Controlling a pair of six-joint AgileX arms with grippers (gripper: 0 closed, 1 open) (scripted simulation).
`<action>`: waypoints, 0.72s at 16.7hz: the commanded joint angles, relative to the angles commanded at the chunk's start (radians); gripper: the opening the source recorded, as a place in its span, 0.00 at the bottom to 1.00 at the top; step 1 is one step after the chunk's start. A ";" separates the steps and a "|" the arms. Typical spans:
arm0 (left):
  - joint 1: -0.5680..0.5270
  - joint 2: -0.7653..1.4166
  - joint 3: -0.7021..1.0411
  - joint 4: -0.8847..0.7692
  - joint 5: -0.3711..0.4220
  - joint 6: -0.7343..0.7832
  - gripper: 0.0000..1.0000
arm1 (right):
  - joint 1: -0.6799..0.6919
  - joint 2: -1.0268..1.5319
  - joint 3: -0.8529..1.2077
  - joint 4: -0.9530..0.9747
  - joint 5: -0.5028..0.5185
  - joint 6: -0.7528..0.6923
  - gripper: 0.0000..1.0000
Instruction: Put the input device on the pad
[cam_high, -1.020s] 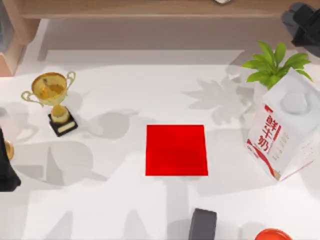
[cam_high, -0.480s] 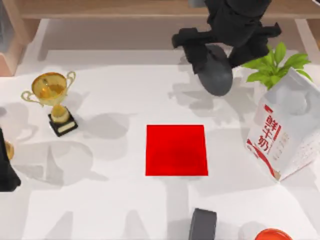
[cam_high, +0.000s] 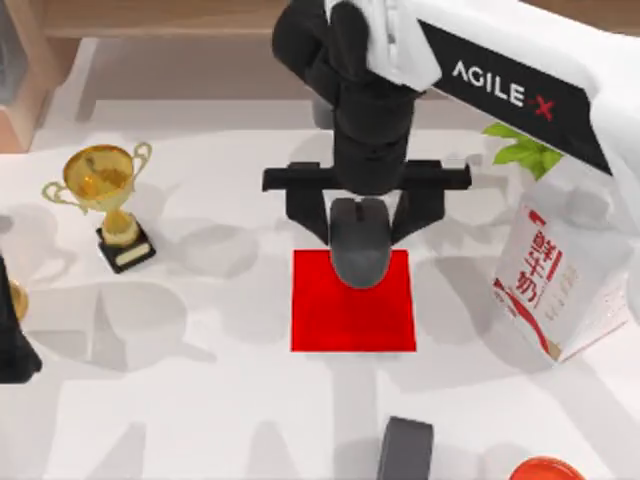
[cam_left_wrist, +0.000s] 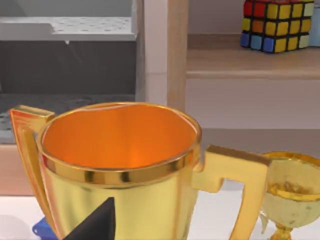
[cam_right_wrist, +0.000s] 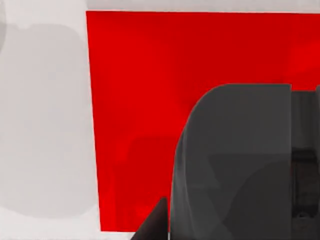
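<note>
On the counter (cam_high: 200, 400) we count one red pad (cam_high: 352, 318), one input device (cam_high: 360, 243), one boxy dark grey object (cam_high: 405, 450) at the near edge, one milk carton (cam_high: 560, 275) toward the right edge, one potted plant (cam_high: 525, 150) behind the carton, and one red round object (cam_high: 545, 468) at the near right corner. The top view shows one gold trophy (cam_high: 105, 195) toward the left edge; our left wrist view shows two, a large gold cup (cam_left_wrist: 120, 170) close up and a smaller one (cam_left_wrist: 292, 192) beside it, with one coloured cube (cam_left_wrist: 277, 25) on a shelf (cam_left_wrist: 250, 60) behind.

The input device is a smooth dark grey oval. Its long axis runs from the far edge of the counter toward the near edge, and its rounded end points toward the near edge.

Our right claw (cam_high: 362, 215) is above the far edge of the pad, and its two fingers (cam_high: 305, 210) are closed on the device's flanks, one on each side. The device sits between them and reaches past them toward the near edge, so its rounded end overlaps the far strip of the pad. We cannot tell whether it touches the pad. In the right wrist view the grey body (cam_right_wrist: 235, 165) covers part of the red mat (cam_right_wrist: 140, 100).

Our left arm (cam_high: 15, 330) is parked at the left edge of the counter; we cannot tell how its claw stands.
</note>
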 joint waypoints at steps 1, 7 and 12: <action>0.000 0.000 0.000 0.000 0.000 0.000 1.00 | 0.006 0.011 0.000 0.000 0.002 0.011 0.00; 0.000 0.000 0.000 0.000 0.000 0.000 1.00 | 0.004 0.014 -0.001 0.000 0.001 0.017 0.00; 0.000 0.000 0.000 0.000 0.000 0.000 1.00 | 0.004 0.015 -0.038 0.038 0.001 0.018 0.00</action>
